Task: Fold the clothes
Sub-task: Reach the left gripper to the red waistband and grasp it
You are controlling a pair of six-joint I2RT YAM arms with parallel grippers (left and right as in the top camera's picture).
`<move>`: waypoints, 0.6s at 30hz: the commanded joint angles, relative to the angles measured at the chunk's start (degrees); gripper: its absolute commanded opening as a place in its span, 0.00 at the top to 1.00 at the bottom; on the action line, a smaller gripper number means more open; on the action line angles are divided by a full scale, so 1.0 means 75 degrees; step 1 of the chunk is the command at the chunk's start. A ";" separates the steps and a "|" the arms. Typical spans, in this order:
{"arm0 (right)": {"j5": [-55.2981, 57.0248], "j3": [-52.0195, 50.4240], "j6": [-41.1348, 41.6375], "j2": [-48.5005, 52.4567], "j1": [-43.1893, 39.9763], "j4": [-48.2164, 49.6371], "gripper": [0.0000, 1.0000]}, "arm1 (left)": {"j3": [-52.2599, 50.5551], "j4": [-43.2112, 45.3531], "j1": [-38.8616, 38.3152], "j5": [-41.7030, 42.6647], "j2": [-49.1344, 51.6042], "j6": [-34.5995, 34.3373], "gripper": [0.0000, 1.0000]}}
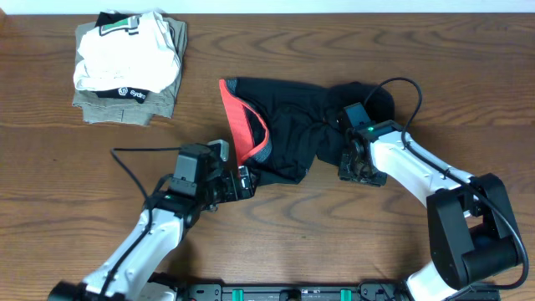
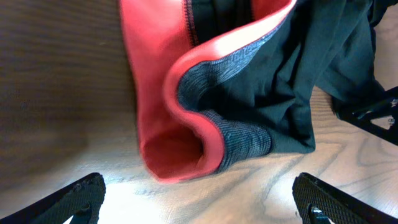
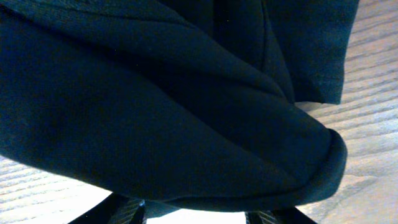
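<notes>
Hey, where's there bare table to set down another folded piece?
Bare wood lies between the folded stack and the pants, and right of the pants at the far corner. Crowded along the pants' near edge, around the left gripper and right gripper.

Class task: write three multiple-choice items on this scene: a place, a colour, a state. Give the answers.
1. Where is the stack of folded garments from the black pants? A) left, farther back B) right C) underneath
2. The waistband lining is: A) blue B) red C) yellow
3. The jaws of the left gripper stand: A) shut on pants B) shut on the stack C) open, empty
Answers: 1 A, overhead shows it far left; 2 B, bright red in the left wrist view; 3 C, jaws wide apart, gripping nothing.
</notes>
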 commanded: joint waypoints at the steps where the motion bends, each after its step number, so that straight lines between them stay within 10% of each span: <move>1: 0.0044 -0.0012 0.0052 0.0038 0.0026 -0.0015 0.54 | 0.0079 0.0405 -0.0111 -0.0032 0.0289 -0.0052 0.02; 18: -0.0006 -0.0012 0.0052 0.0038 0.0026 -0.0017 0.53 | 0.0079 0.0970 -0.0414 -0.0023 0.0487 -0.0504 0.02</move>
